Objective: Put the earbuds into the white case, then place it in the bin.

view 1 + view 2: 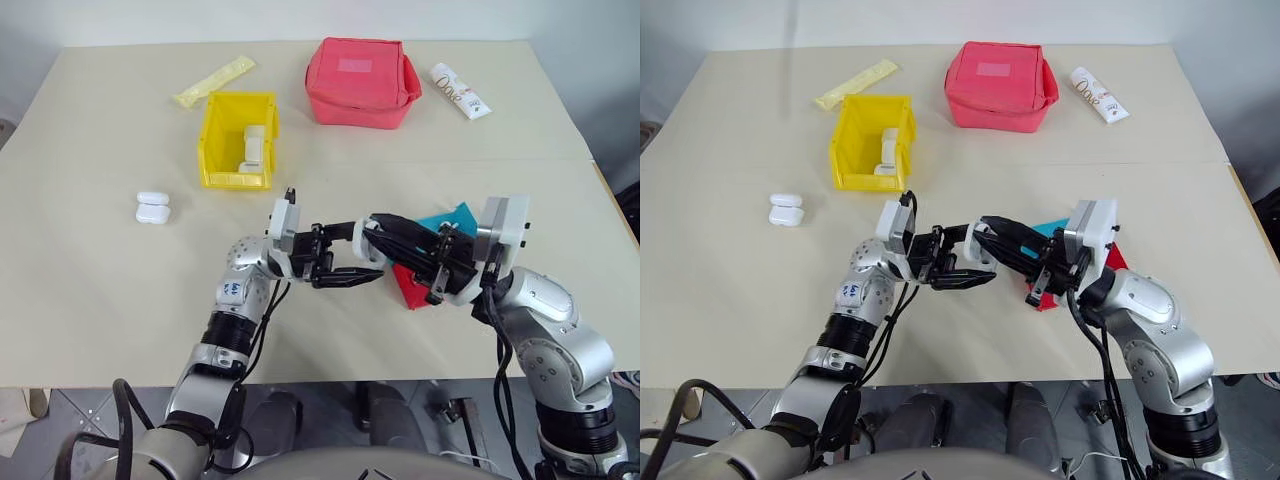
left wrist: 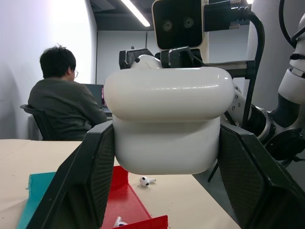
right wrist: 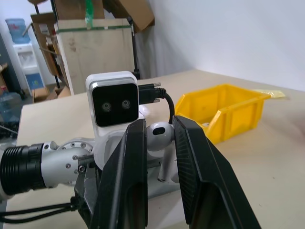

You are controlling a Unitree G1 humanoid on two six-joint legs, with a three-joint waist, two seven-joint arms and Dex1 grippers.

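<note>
My left gripper [image 2: 166, 131] is shut on the white case [image 2: 167, 143], held up above the table's front middle, and its lid [image 2: 169, 93] looks raised. My right gripper [image 3: 160, 126] is shut on one earbud [image 3: 159, 137], pinched by its round head, just above the case's top. The two grippers meet tip to tip in the left eye view, left gripper [image 1: 350, 272] and right gripper [image 1: 378, 232]. A loose earbud [image 2: 147, 181] lies on the table and another earbud [image 2: 119, 222] lies in the red tray [image 2: 131, 202]. The yellow bin [image 1: 214, 140] stands at the back left.
White cases [image 1: 253, 150] lie in the bin and one more case sits left of it. A red pouch [image 1: 360, 80], a white tube [image 1: 460, 90] and a yellow packet [image 1: 213, 82] lie at the back. A blue tray [image 1: 458, 218] is under my right arm. A person [image 2: 64, 105] sits beyond.
</note>
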